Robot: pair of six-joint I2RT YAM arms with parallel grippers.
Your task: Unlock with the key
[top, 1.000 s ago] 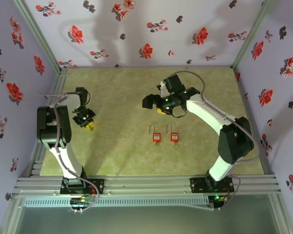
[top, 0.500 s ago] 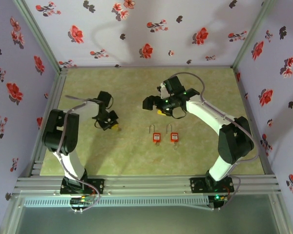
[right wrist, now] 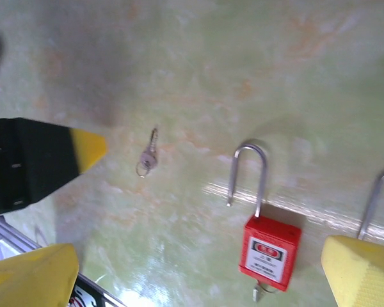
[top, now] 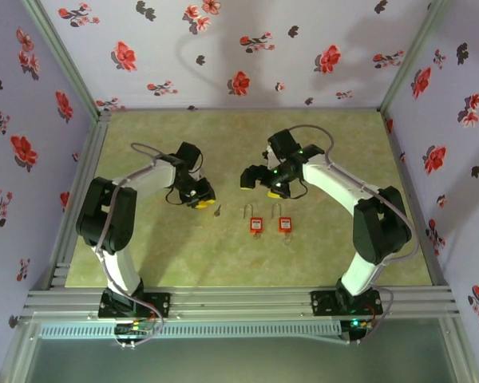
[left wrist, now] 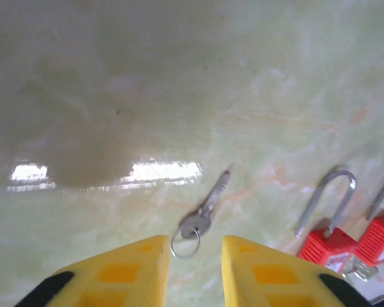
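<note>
A small silver key (left wrist: 206,210) with a ring lies flat on the green table, also seen as the key (top: 217,211) and the key (right wrist: 147,156). My left gripper (left wrist: 195,259) is open, its yellow fingertips (left wrist: 125,268) just behind the key ring, gripping nothing. Two red padlocks rest to the key's right, the near padlock (top: 257,224) and the far padlock (top: 285,223). The near padlock (right wrist: 269,250) has its shackle swung free at one end. My right gripper (right wrist: 198,275) hangs wide open above it, holding nothing.
The table (top: 184,255) is walled by flowered panels on three sides, with a metal rail along the near edge. In the right wrist view the left gripper's black and yellow finger (right wrist: 83,149) points at the key from the left.
My left arm swung right toward the padlocks and its jaws parted; the key now lies on the table in front of them. My right gripper dipped slightly toward the padlocks.
</note>
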